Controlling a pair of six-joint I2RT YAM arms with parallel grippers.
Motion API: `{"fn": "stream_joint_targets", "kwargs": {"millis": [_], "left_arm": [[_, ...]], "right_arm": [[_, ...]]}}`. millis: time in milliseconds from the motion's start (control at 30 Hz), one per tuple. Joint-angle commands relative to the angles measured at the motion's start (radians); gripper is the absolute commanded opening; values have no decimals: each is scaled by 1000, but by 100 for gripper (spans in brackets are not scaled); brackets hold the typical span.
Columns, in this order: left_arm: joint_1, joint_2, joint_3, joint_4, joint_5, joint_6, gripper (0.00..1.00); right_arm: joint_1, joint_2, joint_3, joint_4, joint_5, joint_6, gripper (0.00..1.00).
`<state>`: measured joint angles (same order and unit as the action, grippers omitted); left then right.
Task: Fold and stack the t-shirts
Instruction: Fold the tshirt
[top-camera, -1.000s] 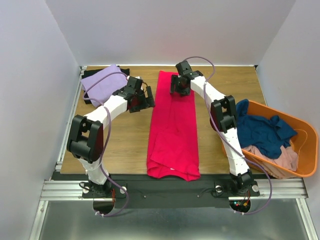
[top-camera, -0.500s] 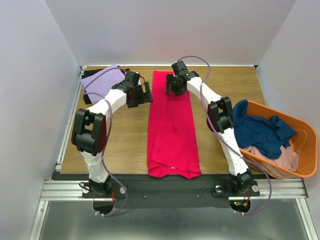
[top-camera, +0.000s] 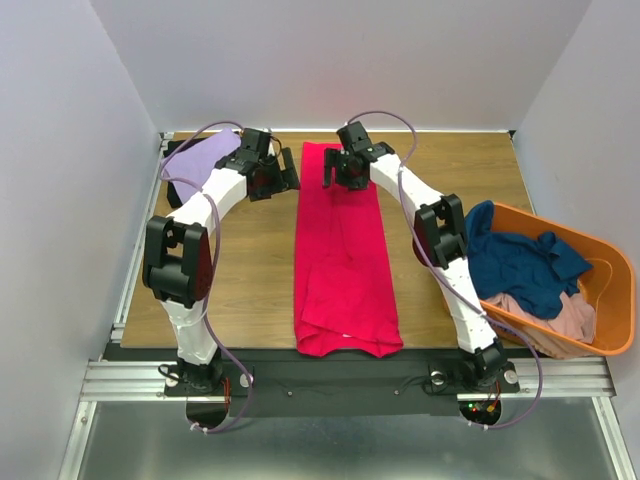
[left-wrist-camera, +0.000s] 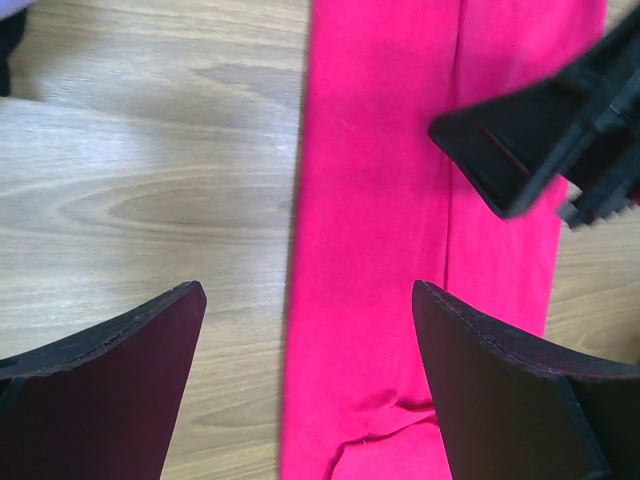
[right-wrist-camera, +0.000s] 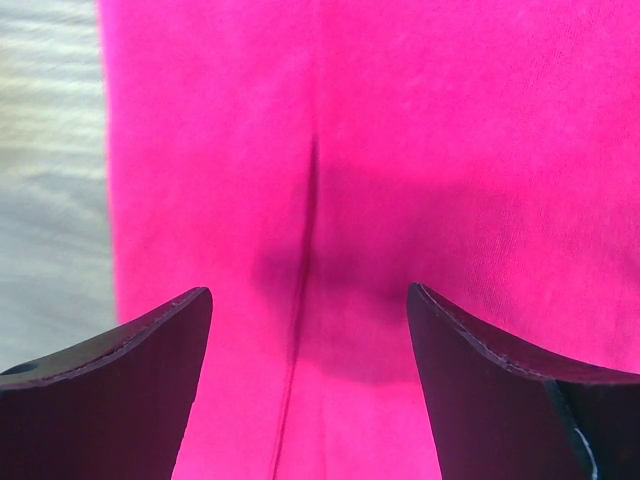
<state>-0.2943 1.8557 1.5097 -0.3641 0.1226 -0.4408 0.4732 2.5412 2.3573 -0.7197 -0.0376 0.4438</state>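
Crimson t-shirt (top-camera: 345, 265) lies in a long strip mid-table, near edge to far edge. Over its far end my right hand (top-camera: 338, 172) has spread wide, gripping nothing. My left hand (top-camera: 272, 176), also wide and empty, has moved in alongside. I judge the crosswise fold comes next.

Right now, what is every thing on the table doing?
crimson-pink t-shirt, folded into a long strip, lying flat
lavender t-shirt, folded, far left corner
navy t-shirt, crumpled in orange tub
dusty pink t-shirt, crumpled in same tub
left gripper, jaws open, empty
right gripper, jaws open, empty
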Motion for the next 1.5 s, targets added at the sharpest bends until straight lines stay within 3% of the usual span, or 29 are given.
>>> {"fn": "stream_joint_targets", "kwargs": {"millis": [0, 367, 633, 1067, 1467], "left_arm": [[18, -70, 67, -1, -11, 28, 97], [57, -6, 222, 11, 20, 50, 97], [69, 148, 503, -61, -6, 85, 96], [98, 430, 797, 22, -5, -6, 93], [89, 612, 851, 372, 18, -130, 93]], "right_arm": [[12, -182, -13, 16, 8, -16, 85], [12, -374, -27, 22, 134, -65, 90], [8, -418, -29, 23, 255, -53, 93], [-62, -176, 94, 114, 314, -33, 93], [-159, 11, 131, 292, 285, 12, 91]]}}
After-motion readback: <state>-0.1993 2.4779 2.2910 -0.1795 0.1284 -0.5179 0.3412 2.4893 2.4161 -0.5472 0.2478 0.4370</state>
